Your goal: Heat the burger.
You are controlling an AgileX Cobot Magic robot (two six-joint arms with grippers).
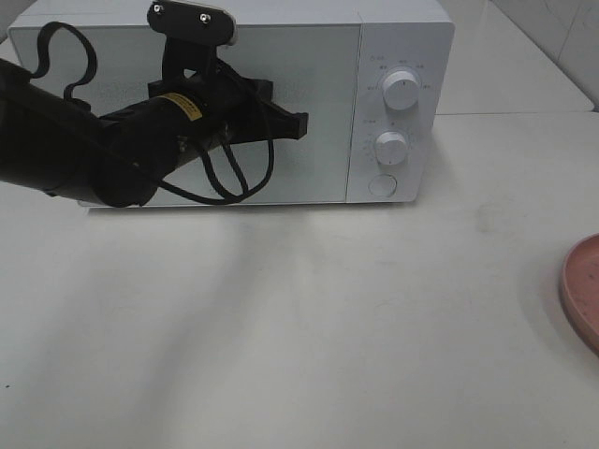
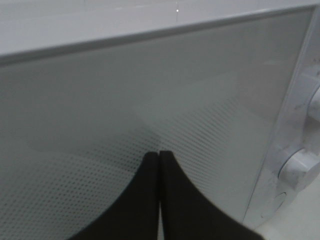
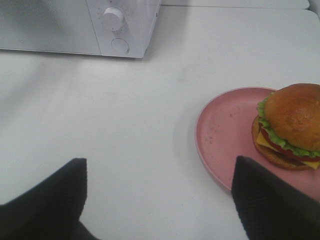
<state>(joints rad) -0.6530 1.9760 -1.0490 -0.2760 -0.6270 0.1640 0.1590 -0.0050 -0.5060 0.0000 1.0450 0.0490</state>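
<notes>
The burger (image 3: 289, 131) sat on the pink plate (image 3: 225, 135) on the bench (image 3: 125, 130), apart from the closed microwave (image 1: 281, 103). The left gripper (image 2: 159, 156) had its jaws clenched, empty, before the microwave's door; the right gripper (image 3: 159, 190) had its jaws spread, empty.

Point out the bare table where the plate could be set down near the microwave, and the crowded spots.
The widest free patch is the white table in front of the microwave, running right to the pink plate. Bare table also lies right of the microwave, beyond its dials. It is crowded at the door, where the shut left pincer and its arm hover. The plate carries the burger.
</notes>
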